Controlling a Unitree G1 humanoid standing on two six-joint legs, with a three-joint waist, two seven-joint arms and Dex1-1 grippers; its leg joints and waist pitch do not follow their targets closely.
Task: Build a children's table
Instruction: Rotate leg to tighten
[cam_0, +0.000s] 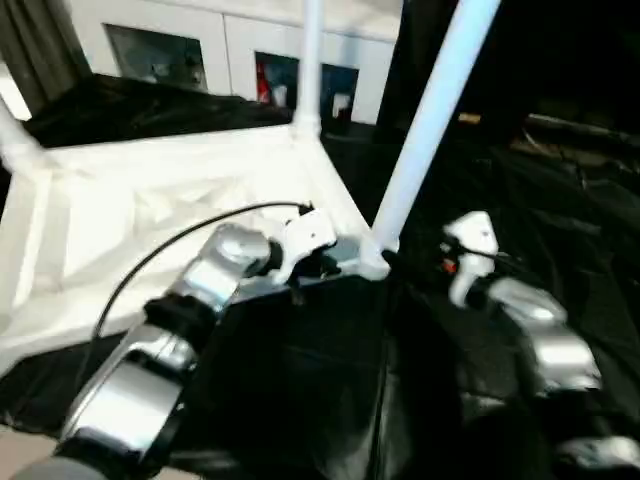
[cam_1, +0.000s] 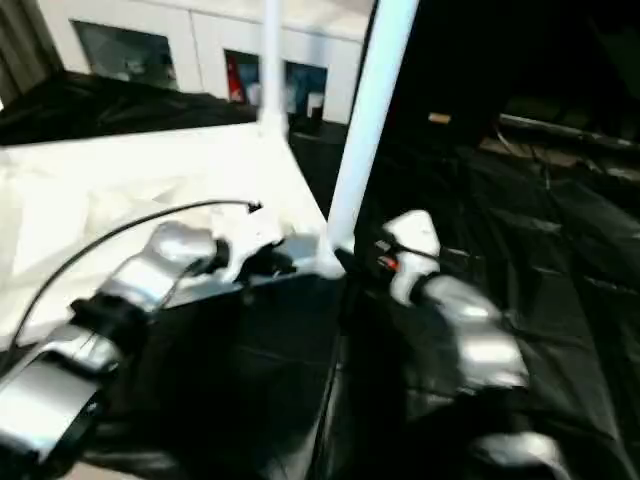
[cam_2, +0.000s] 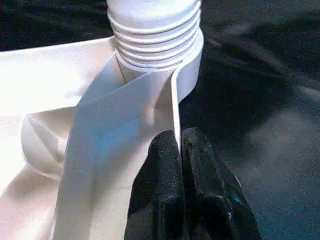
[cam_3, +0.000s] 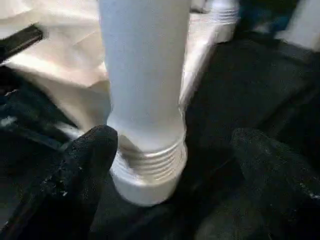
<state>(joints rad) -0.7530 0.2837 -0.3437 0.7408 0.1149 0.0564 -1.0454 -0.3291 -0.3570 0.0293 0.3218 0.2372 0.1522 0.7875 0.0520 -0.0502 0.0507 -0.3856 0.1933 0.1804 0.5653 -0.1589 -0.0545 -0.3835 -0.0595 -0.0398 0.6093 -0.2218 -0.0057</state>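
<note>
While the tabletop (cam_0: 150, 215) lies underside up on the black cloth (cam_0: 560, 220), the left gripper (cam_2: 181, 150) pinches its near rim, steadying it. The right gripper (cam_3: 172, 155), spread wide, flanks the near-right leg (cam_0: 425, 130), whose threads are not fully seated in the socket. 3 legs stand upright.

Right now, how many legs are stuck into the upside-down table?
3 that show: one leg at the near corner between the grippers, one at the far corner, one at the left edge. A fourth may be hidden.

Table top (cam_0: 150, 215): smooth white plastic, slight sheen. Legs (cam_0: 430, 120): same plastic, ridged threads at collar. Fingers (cam_3: 75, 185): matt black, grainy. Forearms (cam_0: 130, 395): glossy silver. Cloth (cam_0: 560, 200): black, wrinkled.
</note>
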